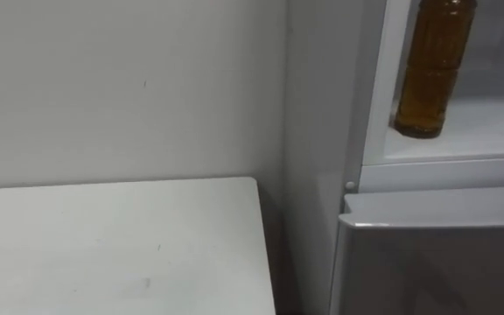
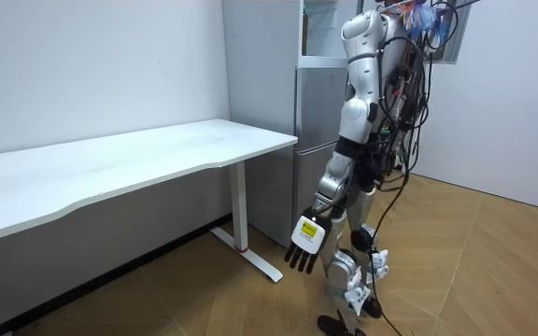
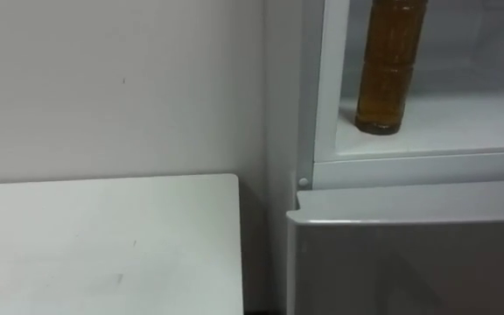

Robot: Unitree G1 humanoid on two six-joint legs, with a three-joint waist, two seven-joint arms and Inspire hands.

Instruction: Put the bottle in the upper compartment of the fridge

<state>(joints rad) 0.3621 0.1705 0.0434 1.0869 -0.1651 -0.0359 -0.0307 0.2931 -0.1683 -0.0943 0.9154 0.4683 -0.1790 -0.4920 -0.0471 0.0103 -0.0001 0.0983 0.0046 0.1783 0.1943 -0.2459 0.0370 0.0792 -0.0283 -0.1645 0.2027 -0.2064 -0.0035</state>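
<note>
- One amber bottle [image 1: 433, 66] stands upright inside the upper fridge [image 1: 488, 127] (placing looks done)
- Left hand [image 2: 306, 245] hangs empty, fingers relaxed; closing up may remain

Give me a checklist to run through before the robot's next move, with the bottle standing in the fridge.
1. Amber plastic bottle inside the upper compartment of the grey fridge: ok, it rests on the white shelf.
2. Bottle upright: ok.
3. Left hand empty: ok, it hangs open beside the robot's leg, holding nothing.
4. Bottle far enough back for the door to close: cannot tell; it stands near the shelf's front edge.
5. Robot clear of the white table: ok, the table stands apart on its left.
</note>
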